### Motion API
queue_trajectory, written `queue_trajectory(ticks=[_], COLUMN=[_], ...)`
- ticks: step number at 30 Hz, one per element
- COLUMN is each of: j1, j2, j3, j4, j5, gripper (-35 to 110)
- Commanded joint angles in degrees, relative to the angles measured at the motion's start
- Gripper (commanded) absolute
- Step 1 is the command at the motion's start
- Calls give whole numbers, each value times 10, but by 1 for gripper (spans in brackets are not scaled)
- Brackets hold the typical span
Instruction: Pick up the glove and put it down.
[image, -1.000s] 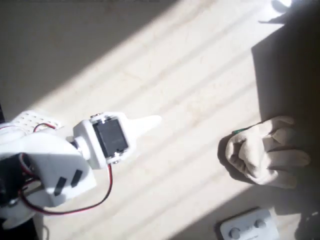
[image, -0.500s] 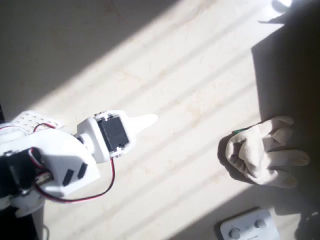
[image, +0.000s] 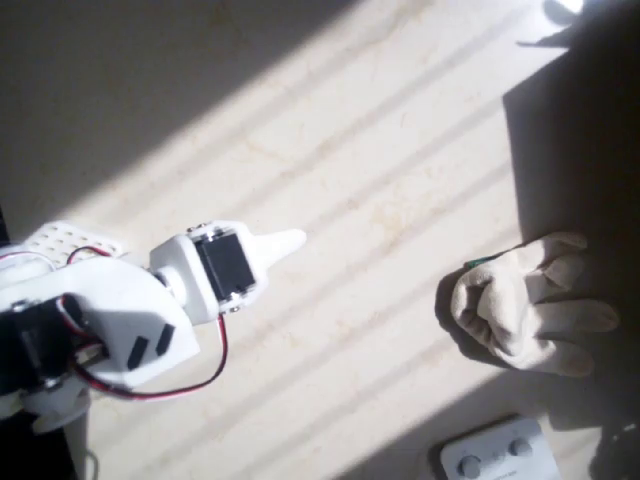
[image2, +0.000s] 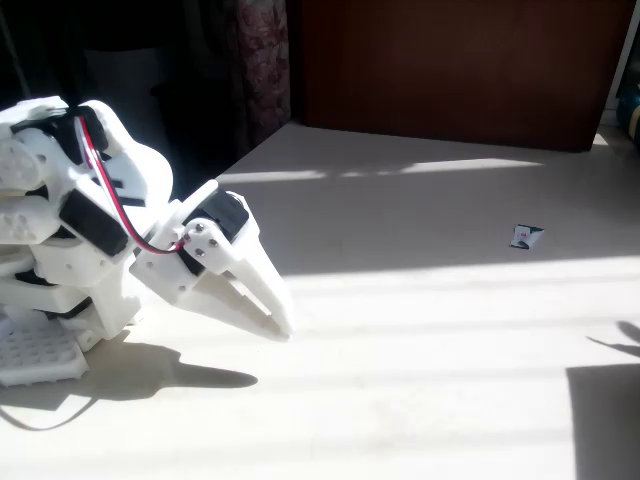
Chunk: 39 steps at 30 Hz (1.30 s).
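Overhead view: white arm at left, pincer (image: 285, 243) tip pointing right, well apart from cream glove (image: 525, 305), which lies crumpled on table (image: 380, 150) at right edge; white two-button box (image: 497, 453) below glove.
Fixed view: pincer (image2: 275, 315) fingers together, holding nothing, tips near table; small card (image2: 524, 236) far right.

The overhead view looks straight down on the table (image: 380, 200), fairly near, with the arm (image: 110, 320) at its left edge and the glove (image: 525, 305) at its right; the fixed view stands low beside the table (image2: 420, 360), close to the arm (image2: 90, 230), facing across the top toward a dark wall (image2: 450, 60); both share the arm and the sunlit, striped tabletop around it.
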<state>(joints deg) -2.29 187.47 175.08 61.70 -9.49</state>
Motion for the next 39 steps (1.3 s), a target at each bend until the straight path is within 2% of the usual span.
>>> queue_trajectory(ticks=[1, 39], j1=[8, 7], j2=[5, 6], j3=[-11, -21], j4=[43, 54], j5=[3, -3], gripper=[0, 0])
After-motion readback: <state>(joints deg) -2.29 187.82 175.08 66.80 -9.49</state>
